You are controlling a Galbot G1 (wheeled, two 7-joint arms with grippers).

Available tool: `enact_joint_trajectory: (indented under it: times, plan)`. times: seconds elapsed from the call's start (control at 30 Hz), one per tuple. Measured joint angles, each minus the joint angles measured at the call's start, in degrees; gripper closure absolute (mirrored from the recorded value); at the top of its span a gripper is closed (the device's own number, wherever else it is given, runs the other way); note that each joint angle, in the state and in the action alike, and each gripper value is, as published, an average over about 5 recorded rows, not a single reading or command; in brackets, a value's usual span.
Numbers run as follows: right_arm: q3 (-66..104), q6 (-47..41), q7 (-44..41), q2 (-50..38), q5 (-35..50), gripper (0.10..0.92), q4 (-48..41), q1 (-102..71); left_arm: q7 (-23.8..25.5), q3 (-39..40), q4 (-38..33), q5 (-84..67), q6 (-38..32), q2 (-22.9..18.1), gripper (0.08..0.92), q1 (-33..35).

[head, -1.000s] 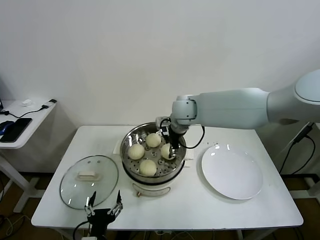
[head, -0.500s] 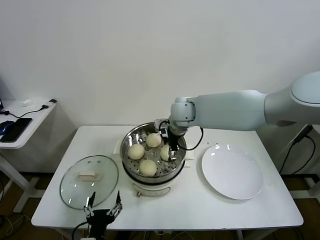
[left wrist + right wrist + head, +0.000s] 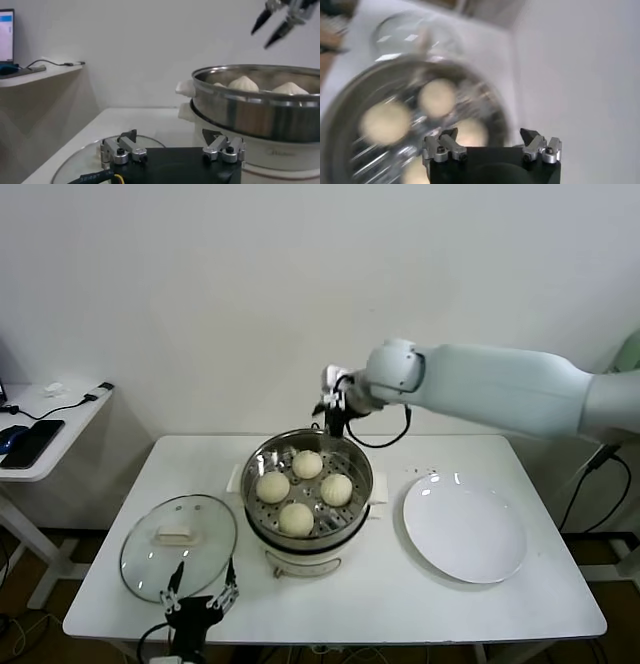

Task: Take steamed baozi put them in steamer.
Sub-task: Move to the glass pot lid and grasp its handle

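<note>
Below your right gripper [image 3: 332,406], jaws apart and empty above the far rim: steamer [image 3: 262,526] with four steamed baozi [image 3: 336,488] on its tray; left gripper [image 3: 200,602], open, parked near the table's front edge.

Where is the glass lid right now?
In the head view the glass lid lies flat on the table at the robot's left, beside the steamer, with the open left gripper just in front of it.
</note>
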Motion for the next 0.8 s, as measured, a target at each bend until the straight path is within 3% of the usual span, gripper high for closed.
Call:
enact_joint_trajectory:
  times: [0.37,0.57,0.8]
  plan:
    - [28.99,1.99,17.21,-13.58,-4.97,0.203,5.28,-22.06,-0.18,-1.37,0.95,-1.82,0.76,0.62,0.177,-3.15]
    - [50.79,6.80,21.49,-18.71,-10.02,0.203,9.35,-43.71,-0.68,-1.69,2.21,-1.56,0.79,0.77,0.177,-5.42]
    - [76.54,15.80,23.43,-17.70,-15.23,0.203,11.65,-70.39,-0.65,-1.88,3.90,-0.34,-0.17,1.48,0.177,-7.23]
